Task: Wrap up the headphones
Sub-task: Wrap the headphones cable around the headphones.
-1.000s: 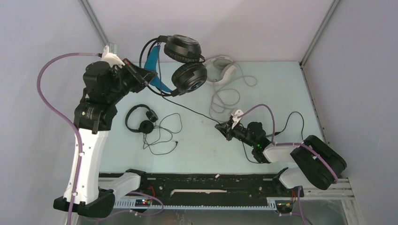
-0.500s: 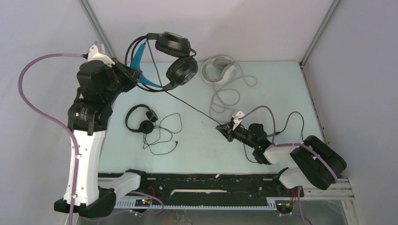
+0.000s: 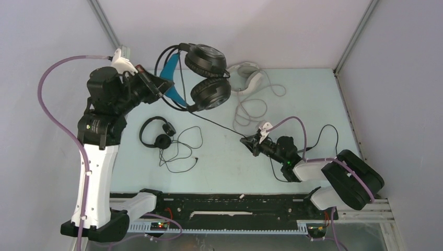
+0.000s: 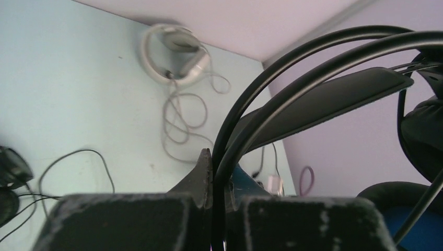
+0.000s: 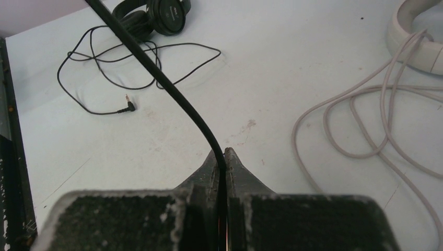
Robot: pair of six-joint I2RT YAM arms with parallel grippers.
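The bulky black headphones (image 3: 209,78) with the blue-lined headband hang in the air at the back left. My left gripper (image 3: 159,86) is shut on their thin headband wires (image 4: 292,63), which pass between its fingertips (image 4: 219,157). Their black cord (image 3: 219,124) runs taut down to my right gripper (image 3: 249,144), low over the table and shut on that cord (image 5: 156,73); its fingertips (image 5: 222,154) pinch it. The white-grey headphones (image 3: 245,76) lie at the back with their pale cord (image 5: 365,115) loose. The small thin black headphones (image 3: 156,133) lie at left centre, cord tangled beside them.
Grey enclosure walls (image 3: 397,78) close in the table on the left, back and right. A black rail (image 3: 230,206) runs along the near edge by the arm bases. The small pair's jack plug (image 5: 128,107) lies loose on the table.
The left gripper swung the bulky black headphones left and back, then brought them right again, ending about where they started. The right gripper stayed put, still holding the cord.
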